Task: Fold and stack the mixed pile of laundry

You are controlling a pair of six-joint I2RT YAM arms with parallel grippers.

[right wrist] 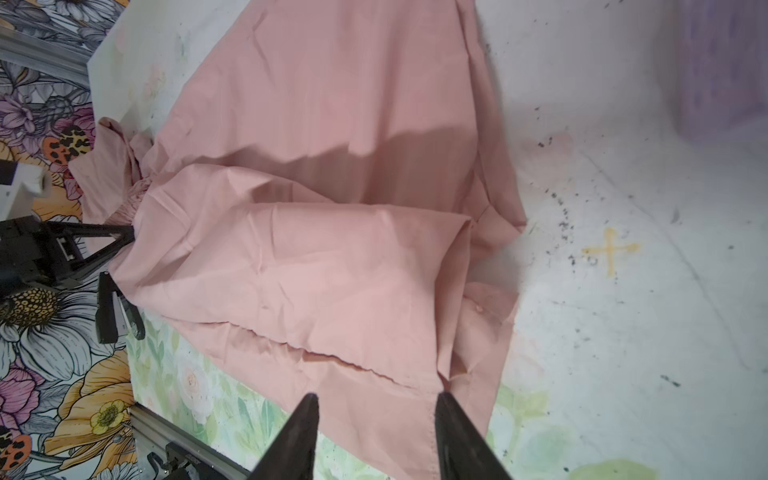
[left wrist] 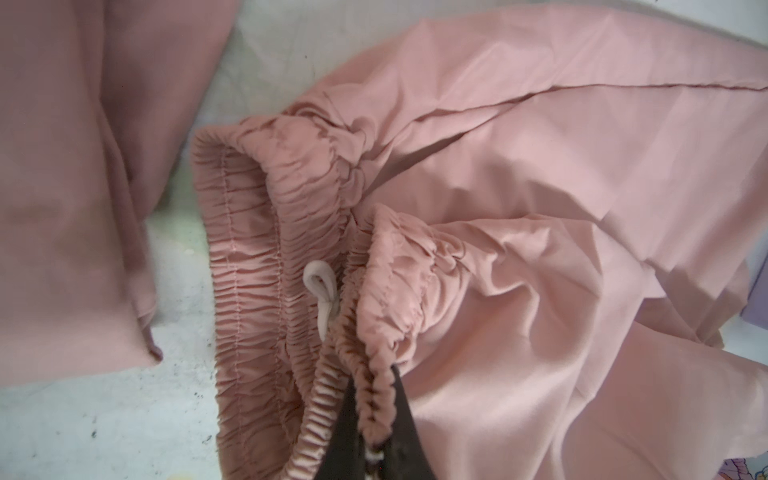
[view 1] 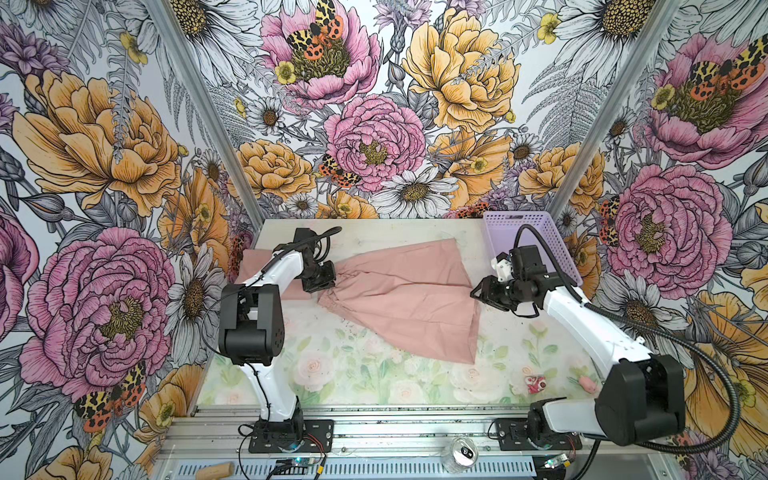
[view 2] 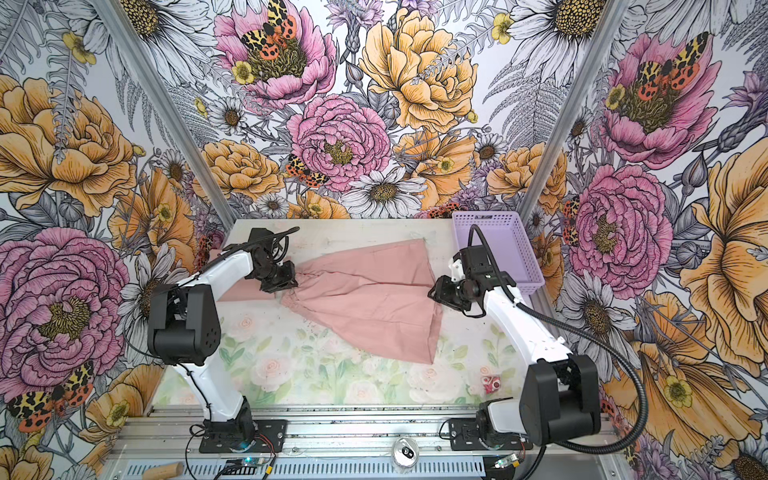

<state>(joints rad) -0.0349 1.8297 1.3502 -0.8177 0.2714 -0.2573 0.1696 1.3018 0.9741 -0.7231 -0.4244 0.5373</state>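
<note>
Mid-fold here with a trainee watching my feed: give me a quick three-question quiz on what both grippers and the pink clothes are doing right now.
1. True or false: the left gripper is shut on the elastic waistband of the pink shorts.
2. The right gripper is: A) shut on a leg hem; B) open, jaws apart at a leg hem; C) out of every view.
3. Fill in: the other pink garment lies beside the ___ arm.
Key: 1 true; 2 B; 3 left.
</note>
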